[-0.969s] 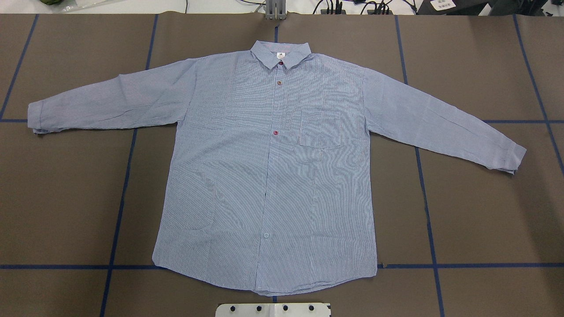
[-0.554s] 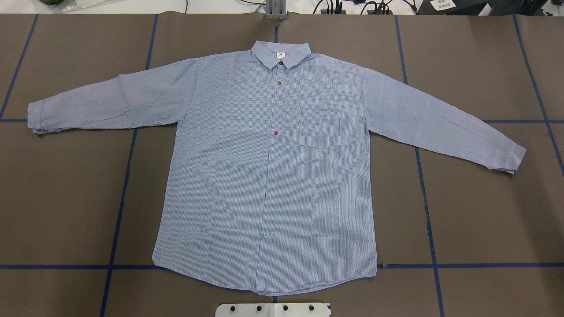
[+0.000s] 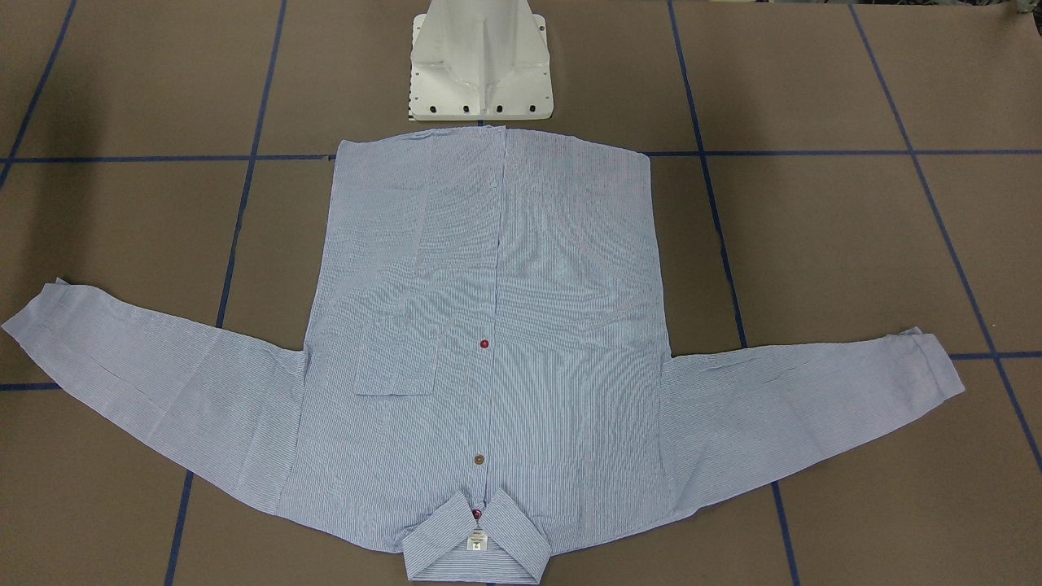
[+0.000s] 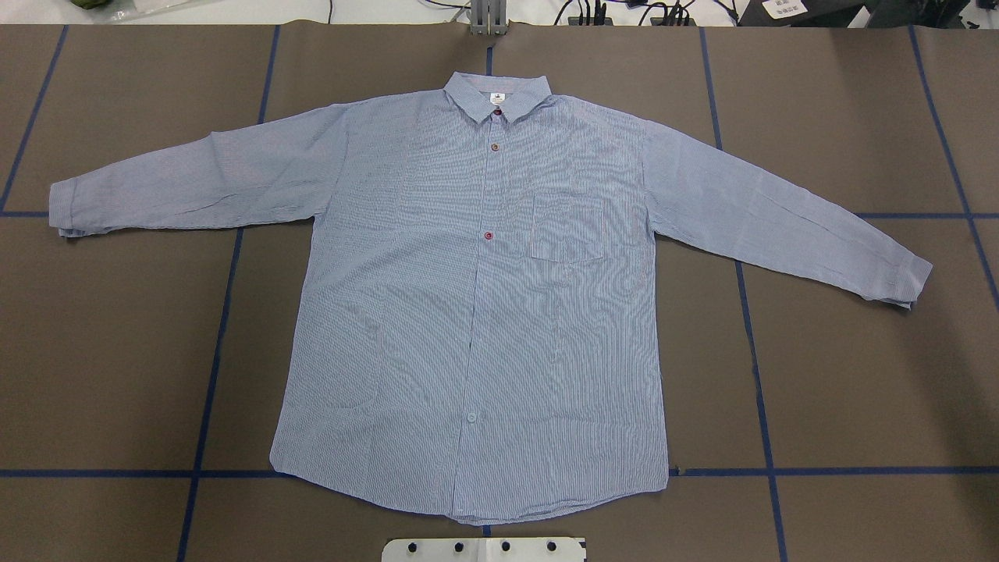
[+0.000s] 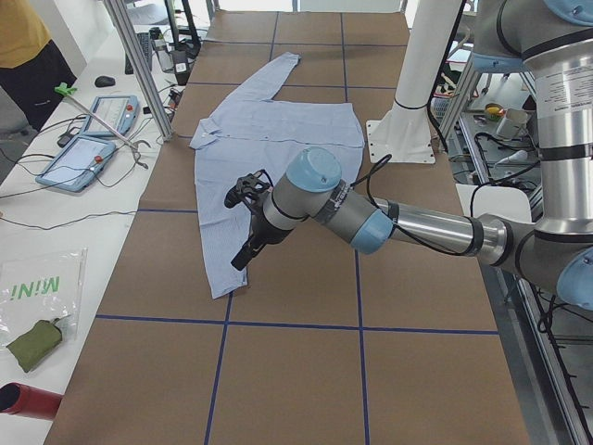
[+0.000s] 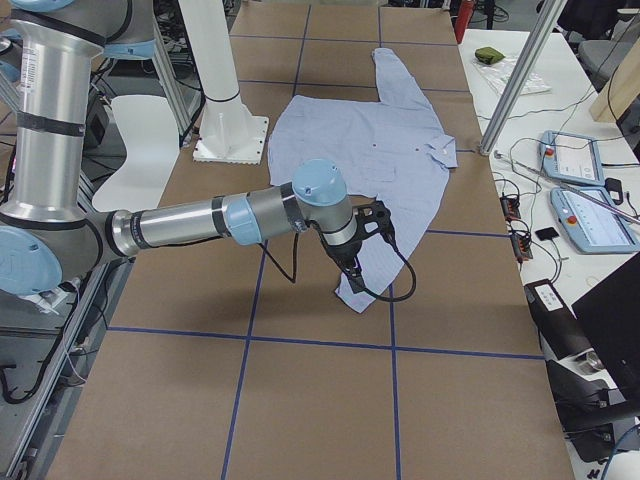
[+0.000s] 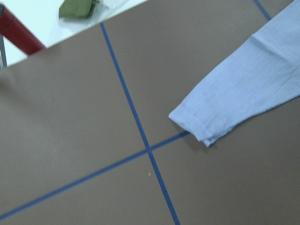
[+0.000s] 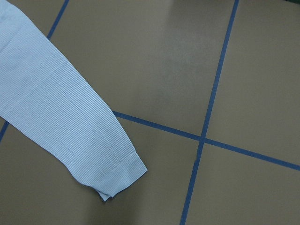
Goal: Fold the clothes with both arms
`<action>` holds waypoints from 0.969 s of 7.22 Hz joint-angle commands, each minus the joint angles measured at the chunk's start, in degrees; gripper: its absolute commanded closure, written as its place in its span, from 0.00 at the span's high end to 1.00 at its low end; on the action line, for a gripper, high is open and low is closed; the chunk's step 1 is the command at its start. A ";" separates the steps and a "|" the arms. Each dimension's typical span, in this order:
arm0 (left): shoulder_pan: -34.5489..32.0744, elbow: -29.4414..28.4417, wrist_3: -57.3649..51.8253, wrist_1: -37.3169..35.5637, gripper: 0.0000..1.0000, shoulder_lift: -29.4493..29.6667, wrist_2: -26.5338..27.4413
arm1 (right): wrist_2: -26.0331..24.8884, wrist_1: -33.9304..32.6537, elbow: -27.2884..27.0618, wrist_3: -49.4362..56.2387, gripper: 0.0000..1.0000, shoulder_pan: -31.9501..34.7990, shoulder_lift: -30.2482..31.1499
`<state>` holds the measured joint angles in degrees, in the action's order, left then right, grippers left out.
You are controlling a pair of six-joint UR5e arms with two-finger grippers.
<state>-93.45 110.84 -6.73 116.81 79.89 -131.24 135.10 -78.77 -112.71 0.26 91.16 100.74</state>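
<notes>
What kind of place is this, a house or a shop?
Most likely a robot lab, not a house: the left arm and right arm reach over a table gridded with blue tape, and control tablets sit on a side bench.

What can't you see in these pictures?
- Neck label: print too small, overhead view.
- Shirt underside: hidden against the table.

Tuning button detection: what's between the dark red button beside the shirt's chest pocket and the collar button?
A single brownish round button on the light blue striped shirt; plain fabric otherwise. Front-facing view shows it best.
</notes>
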 commanded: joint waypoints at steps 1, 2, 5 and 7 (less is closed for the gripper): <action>-0.06 -1.42 -0.13 2.46 1.00 0.79 -0.24 | 0.34 11.99 4.40 -4.72 1.00 -0.19 0.25; -0.06 -1.42 -0.13 2.81 1.00 0.27 -0.24 | -0.44 16.41 5.13 -19.28 1.00 -4.72 0.42; -0.06 -1.24 -0.22 2.90 1.00 -0.18 -0.24 | -15.51 32.14 5.66 -45.97 1.00 -20.79 3.92; -0.15 -1.24 -0.30 2.90 1.00 -0.26 -0.85 | -24.58 45.91 11.59 -57.34 0.99 -29.95 5.87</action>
<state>-93.57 109.64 -7.00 119.70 79.70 -131.69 115.91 -41.25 -104.82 -50.00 66.74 105.63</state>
